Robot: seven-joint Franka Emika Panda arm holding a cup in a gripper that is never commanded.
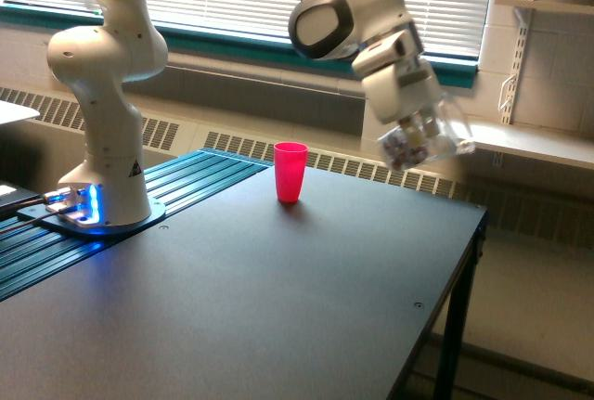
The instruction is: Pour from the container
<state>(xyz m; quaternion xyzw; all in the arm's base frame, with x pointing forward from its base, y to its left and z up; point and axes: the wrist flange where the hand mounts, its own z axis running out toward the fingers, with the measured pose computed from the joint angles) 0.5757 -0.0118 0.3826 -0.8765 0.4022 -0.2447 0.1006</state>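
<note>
Here, the robot's hand [419, 133] grips a clear container [429, 143] tilted in the air, with brownish bits inside, above the dark table's [278, 307] far edge. A pink cup [290, 172] stands upright well apart, toward the exterior view's left. Bare tabletop spreads in front.

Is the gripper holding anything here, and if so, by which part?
Yes. The gripper holds the clear cup, tilted, with dark bits inside. It seems clamped around the cup's side wall; blur hides the exact contact.
</note>
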